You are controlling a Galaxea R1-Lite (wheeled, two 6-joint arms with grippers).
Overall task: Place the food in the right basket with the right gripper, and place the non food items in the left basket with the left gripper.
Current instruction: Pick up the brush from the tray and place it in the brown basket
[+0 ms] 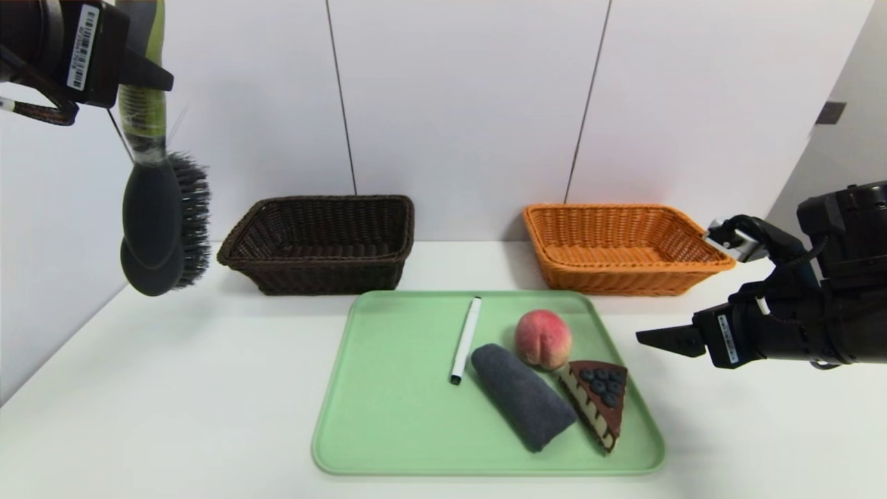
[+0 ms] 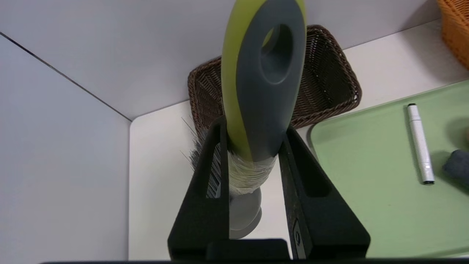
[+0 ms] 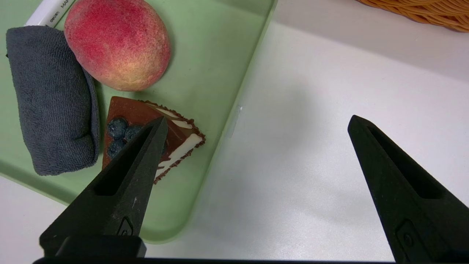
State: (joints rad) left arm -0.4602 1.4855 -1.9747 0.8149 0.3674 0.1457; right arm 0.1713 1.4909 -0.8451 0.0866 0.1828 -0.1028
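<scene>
- left gripper jaws clamped on the neck of a hairbrush, just below its green-and-grey handle; brush hangs head-down, bristles facing the baskets
- left gripper is raised high at the left edge of the head view, well above the worktop, left of the dark brown basket
- right gripper jaws spread wide, nothing between them
- right gripper hovers low over bare worktop just off the right rim of the green tray, pointing in toward it; one jaw tip overlaps the cake slice in the right wrist view, contact cannot be told
- cake slice, chocolate with blueberries on top, lies at the tray's right side
- peach sits just behind the cake slice, beside the cloth
- rolled grey cloth lies diagonally mid-tray, left of the cake slice
- white marker lies left of the cloth, near the tray's middle, cap end toward the robot
- orange basket stands behind the tray to the right, against the wall; dark brown basket behind to the left
</scene>
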